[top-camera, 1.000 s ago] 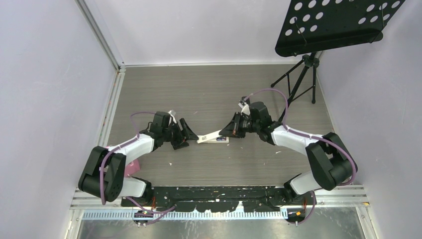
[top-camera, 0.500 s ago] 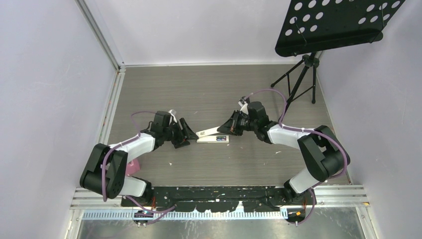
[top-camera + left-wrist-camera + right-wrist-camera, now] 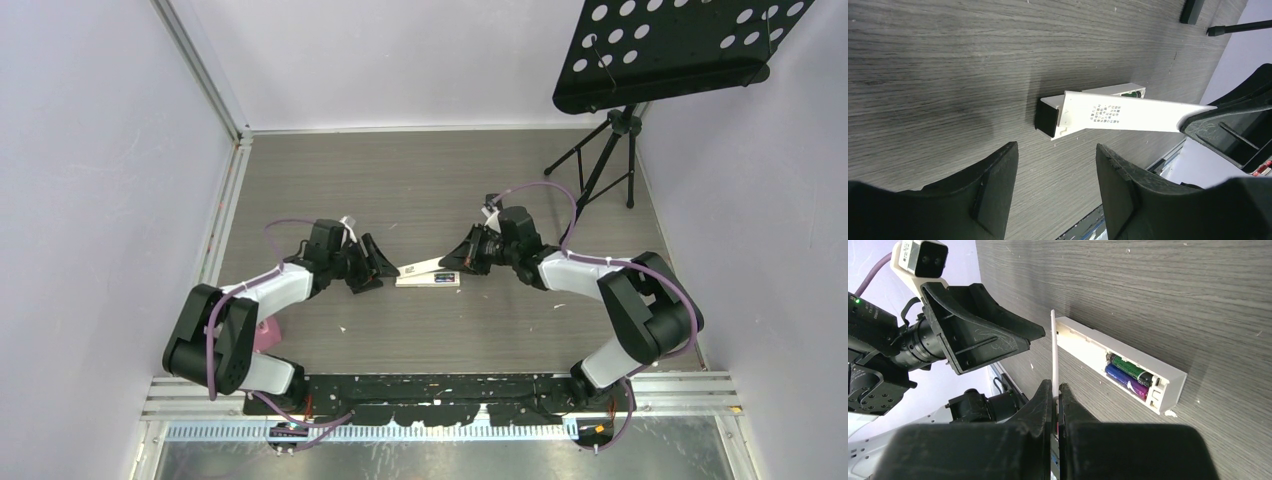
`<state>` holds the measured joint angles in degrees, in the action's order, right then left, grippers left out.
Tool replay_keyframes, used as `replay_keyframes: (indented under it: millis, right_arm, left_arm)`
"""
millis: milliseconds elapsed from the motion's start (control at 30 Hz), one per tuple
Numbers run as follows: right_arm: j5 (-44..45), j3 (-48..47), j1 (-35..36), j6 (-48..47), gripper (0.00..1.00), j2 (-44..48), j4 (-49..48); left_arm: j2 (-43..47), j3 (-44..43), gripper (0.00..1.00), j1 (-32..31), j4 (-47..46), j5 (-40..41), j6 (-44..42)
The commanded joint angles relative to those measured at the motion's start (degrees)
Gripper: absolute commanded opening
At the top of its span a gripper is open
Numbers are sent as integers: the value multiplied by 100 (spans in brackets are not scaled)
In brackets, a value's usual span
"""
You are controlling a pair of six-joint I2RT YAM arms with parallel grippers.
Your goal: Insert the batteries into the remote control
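Mid-worktop, between the two arms, catalogued as found:

1. Long white plastic remote control [image 3: 430,281], flat on the grey wood-grain worktop [image 3: 450,190], back upward, battery bay uncovered. Position unchanged over the last second.

2. Small cylindrical batteries [image 3: 1126,376], two seen, one green and one purple-blue. They lay side by side in the bay, toward the remote's end nearer the right arm. No orange-gold cell was visible.

3. Thin white plastic battery cover [image 3: 1128,115], printed on one face. It was held slanted over the remote, and whether its free end touched the housing could not be told. During the last second that free end had shifted slightly toward the back of the worktop, so the overhead view showed the remote's full length.

4. Right fingers [image 3: 1040,405], closed tight on one end of the cover. The right arm had drawn its elbow inward while holding it.

5. Left fingers [image 3: 993,195], apart and empty, aimed at the remote's far end. They had crept a little nearer to it and narrowed somewhat.

Assessment: with both cells apparently seated, loading looked essentially done. The moves read as preparation to refit the cover, the left fingers likely coming in to steady the remote.
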<state>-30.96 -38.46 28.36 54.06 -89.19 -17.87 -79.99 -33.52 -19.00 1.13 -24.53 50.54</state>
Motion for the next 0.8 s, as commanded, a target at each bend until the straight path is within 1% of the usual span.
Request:
replay_keyframes:
  millis: [0, 267, 433, 633, 767]
  right_arm:
    - [-160, 99, -49, 118, 1, 107, -440]
    - [-285, 166, -55, 158, 1, -40, -604]
    - [-329, 260, -59, 314, 1, -11, -883]
    - [-292, 200, -57, 142, 1, -72, -579]
    - [-251, 145, -59, 39, 0, -148, -302]
  left_arm:
    - [-34, -206, 60, 20, 50, 70, -115]
    - [-104, -236, 58, 20, 86, 80, -145]
    - [-131, -244, 57, 20, 95, 81, -155]
    - [-169, -259, 57, 20, 91, 105, -167]
    - [-244, -334, 53, 20, 83, 115, -191]
